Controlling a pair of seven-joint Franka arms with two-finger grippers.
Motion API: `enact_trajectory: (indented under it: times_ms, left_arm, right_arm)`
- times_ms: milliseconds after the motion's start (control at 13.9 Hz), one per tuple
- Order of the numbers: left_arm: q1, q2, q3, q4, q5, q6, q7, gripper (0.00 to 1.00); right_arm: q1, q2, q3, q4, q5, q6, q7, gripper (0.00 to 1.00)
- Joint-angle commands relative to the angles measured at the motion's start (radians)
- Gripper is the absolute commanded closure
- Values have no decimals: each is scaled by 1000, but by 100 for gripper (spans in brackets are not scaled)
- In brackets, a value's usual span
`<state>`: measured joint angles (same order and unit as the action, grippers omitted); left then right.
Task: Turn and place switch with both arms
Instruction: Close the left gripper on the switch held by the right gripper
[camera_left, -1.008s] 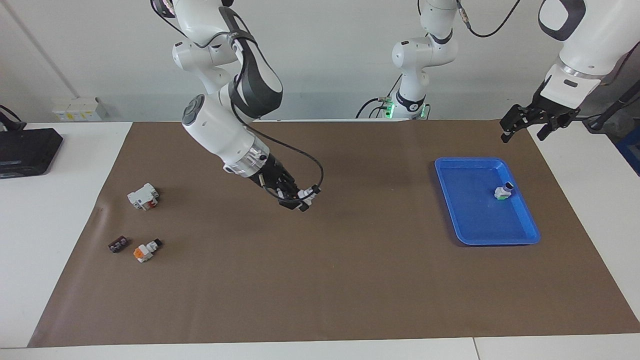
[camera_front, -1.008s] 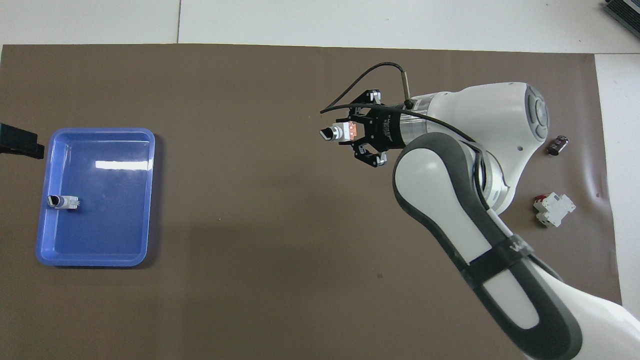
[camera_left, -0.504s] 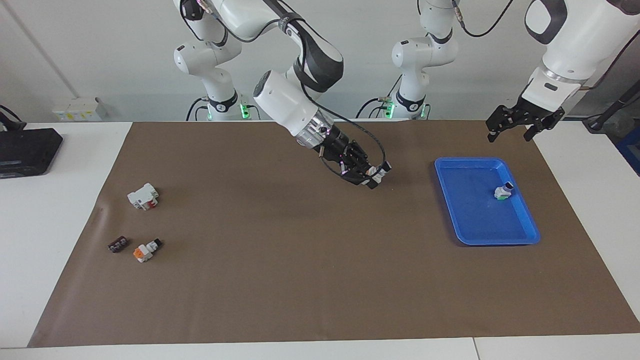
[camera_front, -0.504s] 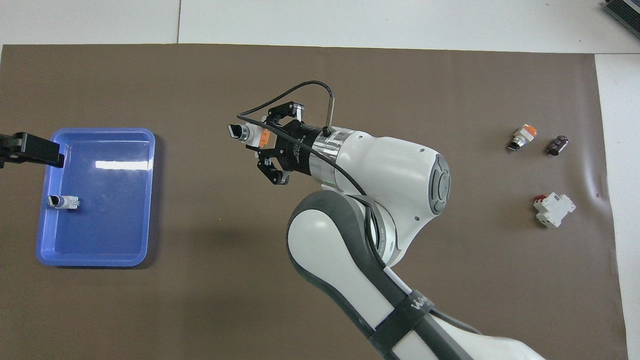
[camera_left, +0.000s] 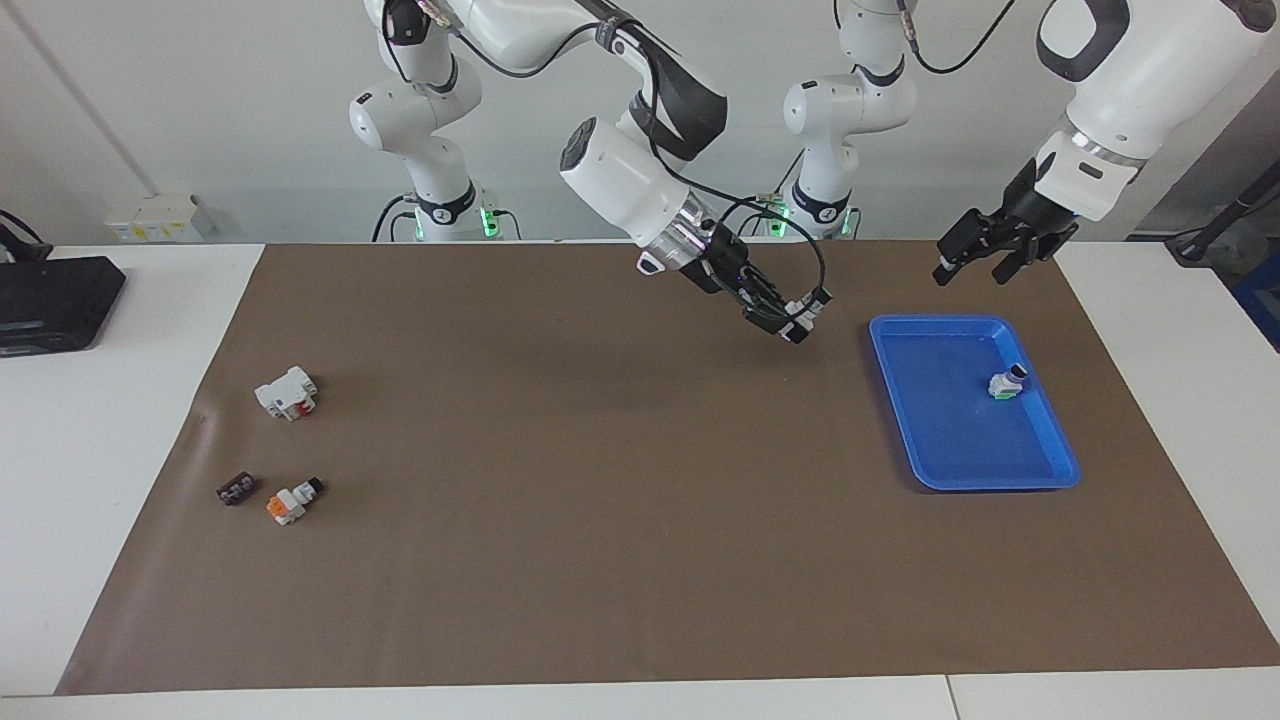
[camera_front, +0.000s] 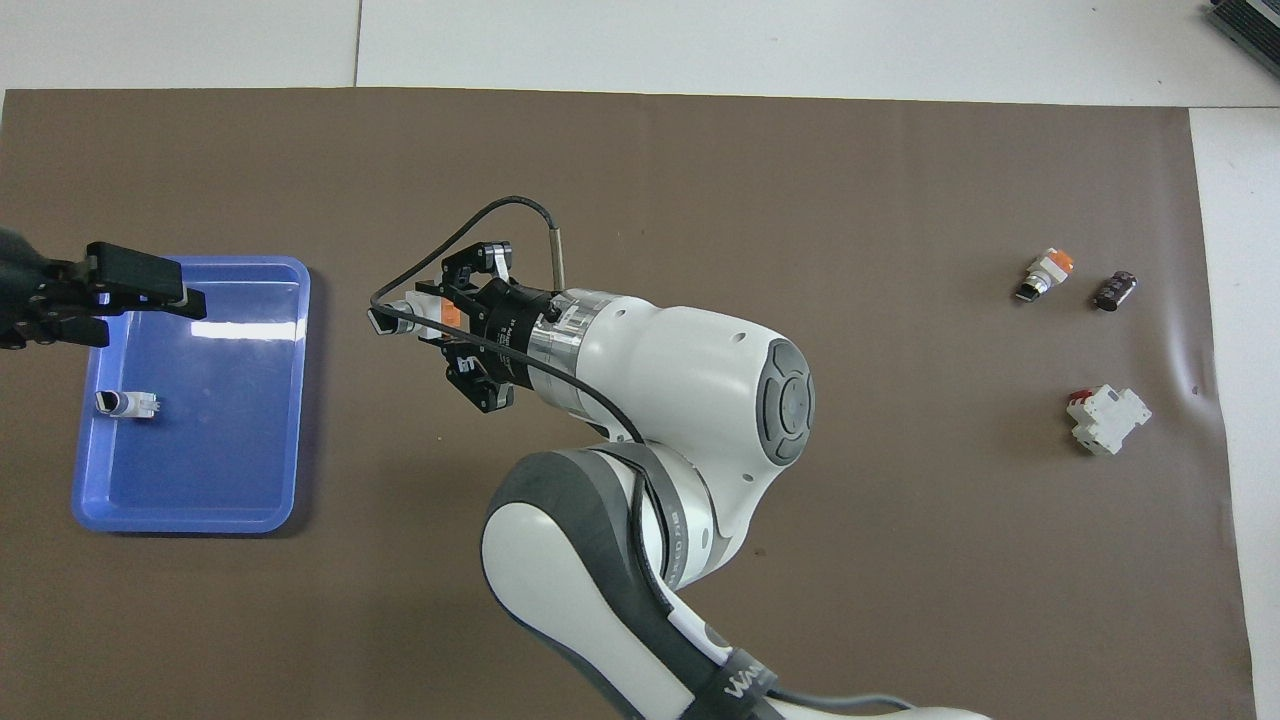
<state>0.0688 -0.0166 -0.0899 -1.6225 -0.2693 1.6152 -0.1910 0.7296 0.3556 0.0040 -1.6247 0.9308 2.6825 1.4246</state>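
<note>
The right end effector (camera_left: 797, 325) is pinched on a switch (camera_front: 400, 316), carrying it in the air over the brown mat (camera_left: 600, 560), just short of the blue tray (camera_left: 1050, 470). The switch sticks out past the fingertips with its black knob leading toward the tray. That leaves the free end exposed, which looks meant for a handover to the other arm. The right arm reaches in a long slant from its base, forearm angled down and toward the left arm's end of the desk (camera_left: 90, 420).

The left end effector (camera_left: 975, 262) hangs with its fingers spread, over the tray. Its wrist tilts down toward the incoming switch, so it seems set to receive and turn it.

A second switch (camera_left: 1007, 383) lies in the tray, green side showing, probably already placed. A third switch (camera_left: 293, 501), with orange showing, lies on the mat toward the right arm's end. Just beside it lies a small dark piece (camera_left: 236, 489), with a white block (camera_left: 286, 392) nearer the robots.
</note>
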Motion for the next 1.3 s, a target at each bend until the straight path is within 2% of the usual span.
enact_trajectory:
  times_ms: [0, 504, 792, 1223]
  left_arm:
    - [-14, -39, 9, -77, -137, 83, -167, 9]
    - [-14, -170, 9, -344, -451, 198, -206, 45]
    - [-32, -177, 7, -362, -499, 250, -208, 52]
    - [-109, -194, 7, -405, -508, 330, -248, 60]
  right_arm:
    - [-6, 9, -2, 20, -40, -38, -12, 100]
    - [-19, 11, -2, 23, -43, -56, 74, 100]
    - [-19, 11, -2, 26, -43, -56, 74, 100]
    - [-15, 11, -2, 26, -43, -52, 74, 100]
